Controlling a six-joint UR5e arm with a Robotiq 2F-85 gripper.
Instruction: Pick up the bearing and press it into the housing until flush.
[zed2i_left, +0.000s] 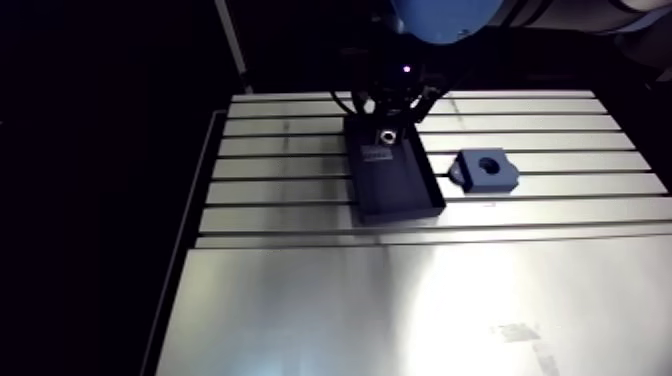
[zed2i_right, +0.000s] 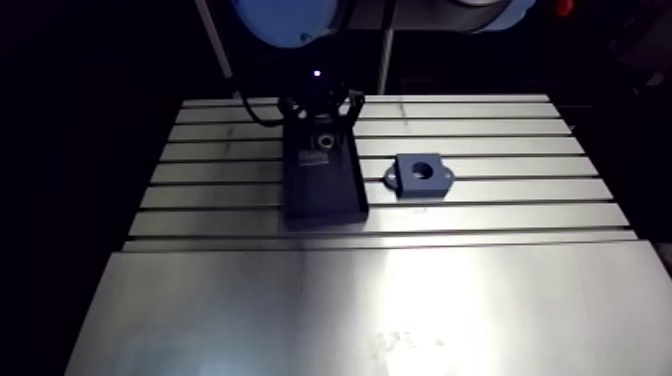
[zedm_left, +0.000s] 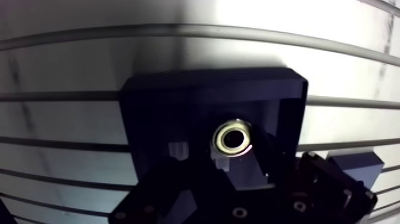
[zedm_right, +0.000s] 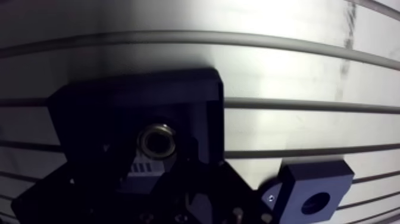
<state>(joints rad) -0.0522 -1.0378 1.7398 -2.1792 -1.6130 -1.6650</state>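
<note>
A slotted aluminium tabletop (zed2i_left: 300, 300) seen from the arm's camera, brightly lit in front and dim at the back. A dark, shallow rectangular tray (zed2i_left: 432, 185) lies lengthwise across the slots. At its far end sits the bearing (zedm_left: 233, 138), a small metal ring with a shiny outer race and a dark centre hole, lying flat on the tray floor. To one side of the tray, near it but apart, stands the housing (zed2i_left: 487, 170), a blue block with a round bore facing up and mounting ears at its base.

The end effector (zed2i_left: 390, 105) hangs directly over the bearing's end of the tray. In the wrist view the bearing lies just ahead of it, its shiny race clear against the dark tray. The bearing appears to rest in the tray, not yet lifted.

Expect the bearing to be small, rigid, fairly dense for its size and slippery on its polished steel surface. Your best hold is probably across the outer race, on opposite sides, keeping the ring level so it enters the bore square. A tilted ring is likely to jam rather than seat flush.
</note>
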